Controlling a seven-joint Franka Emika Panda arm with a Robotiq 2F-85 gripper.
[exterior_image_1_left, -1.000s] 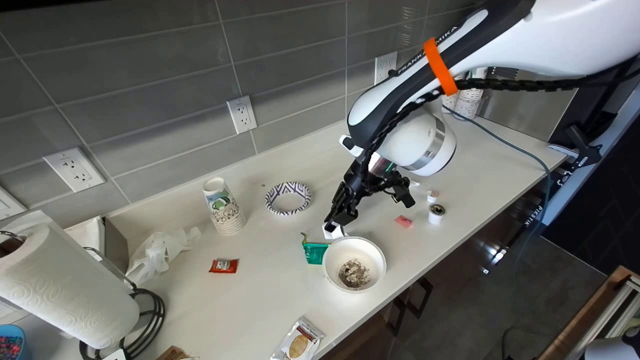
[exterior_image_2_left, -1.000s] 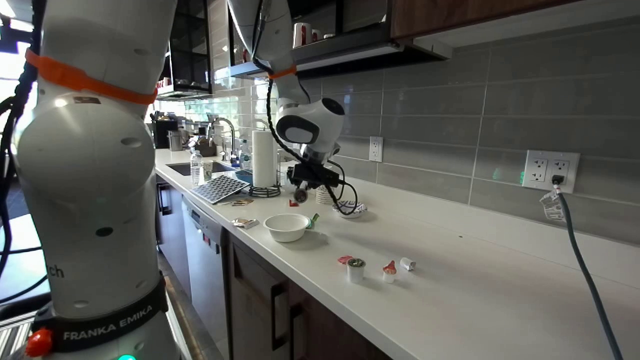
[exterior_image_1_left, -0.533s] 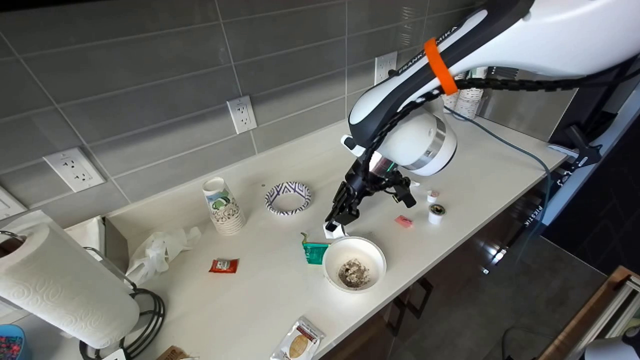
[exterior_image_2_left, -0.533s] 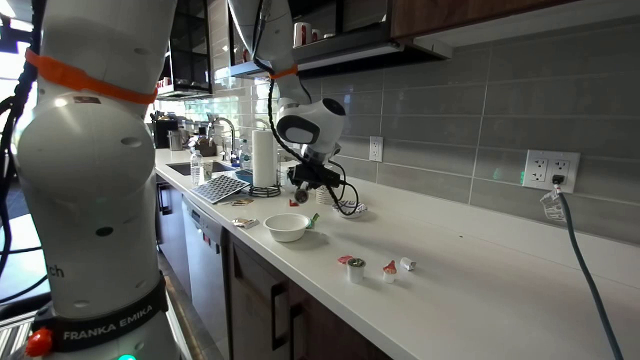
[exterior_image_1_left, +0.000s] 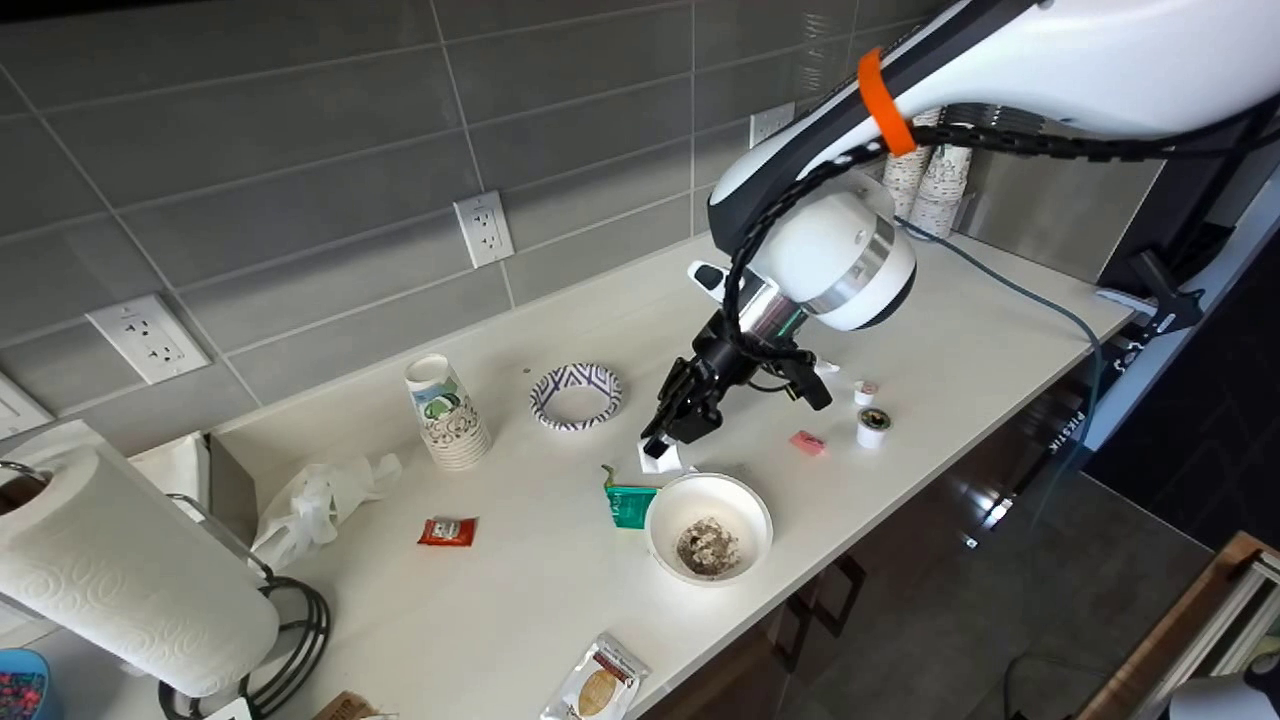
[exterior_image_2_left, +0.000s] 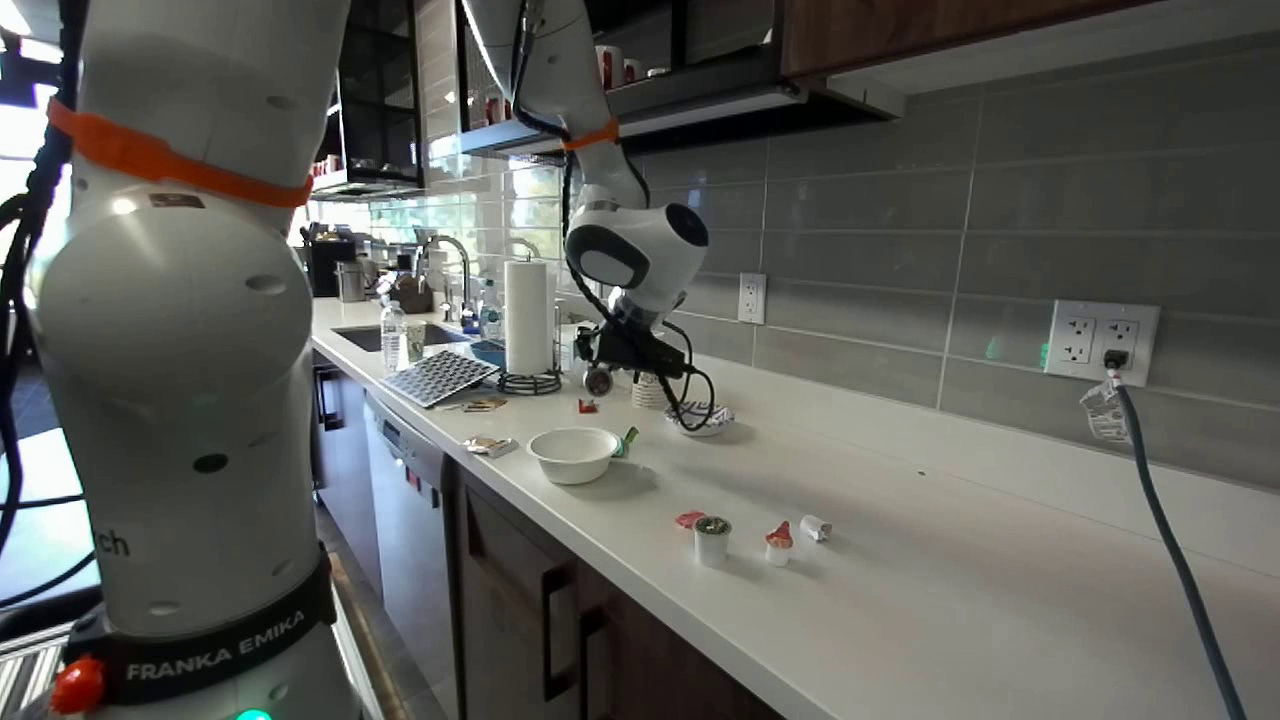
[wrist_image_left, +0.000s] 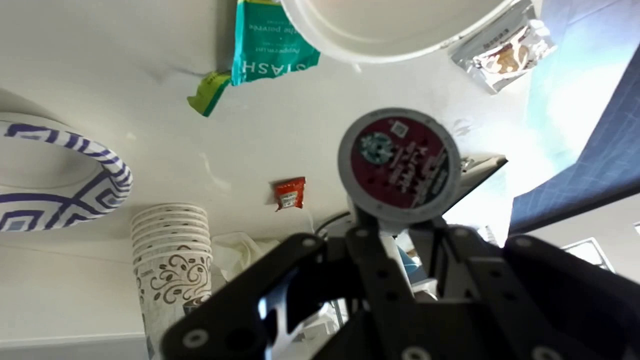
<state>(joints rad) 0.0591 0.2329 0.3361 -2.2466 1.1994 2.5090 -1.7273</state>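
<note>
My gripper is shut on a white coffee pod with a dark red, round lid. The lid faces away from the fingers. In an exterior view the pod shows as a white piece at the fingertips of the gripper. It also shows in an exterior view, held above the counter. A white bowl with greyish-brown crumbly stuff stands near the pod. A green tea packet lies against the bowl. A patterned paper bowl stands towards the wall.
Stacked paper cups, a red packet and a silver snack packet are on the counter. An opened pod, a small white cup and a pink scrap lie near the front edge. A paper towel roll stands by the wall.
The arm has shifted and the gripper has risen slightly, with the pod moving a little up with it. The pod stays held. The bowl and packets have not moved.
</note>
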